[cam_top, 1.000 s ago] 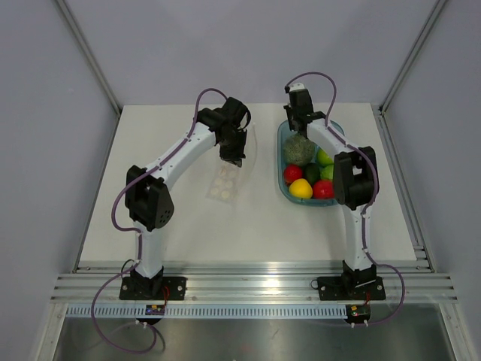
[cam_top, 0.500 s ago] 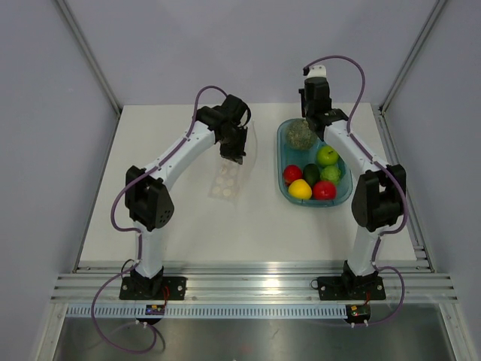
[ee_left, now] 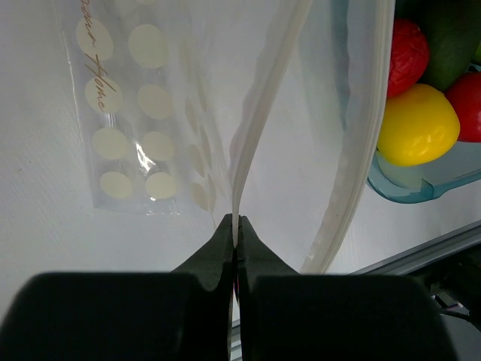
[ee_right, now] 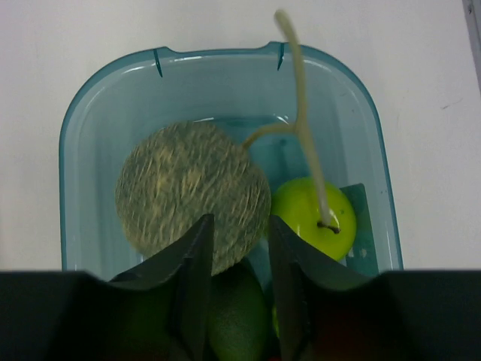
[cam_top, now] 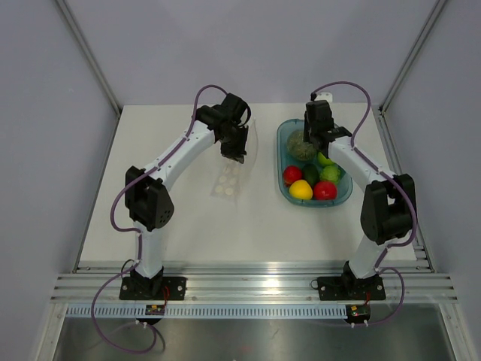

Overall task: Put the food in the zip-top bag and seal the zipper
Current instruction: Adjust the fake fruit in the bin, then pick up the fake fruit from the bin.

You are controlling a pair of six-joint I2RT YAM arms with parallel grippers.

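Wrist cameras settle what the overhead view leaves vague. From above, the left gripper hangs over the floppy clear plastic zip-top bag with cream-white dots, its jaws too small to read. Its own camera shows them pressed together on the thin clear zipper strip at the bag's mouth, holding that edge up while the dotted body lies on the white table. The mouth's other strip curves apart from it, so the bag gapes. The right wrist view shows the right gripper with jaws parted, holding nothing, just above the rough grey-green ball in the translucent blue plastic tray. Overhead, the wrist covers those jaws.

The left arm reaches forward and inward, wrist bent down. The right arm's elbow stands beside the tray's right side, forearm angled inward to its far end.

All the food sits in the tray: one grey-green ball, two red pieces, one yellow piece, two bright green pieces and one dark green piece. One bag, one tray.
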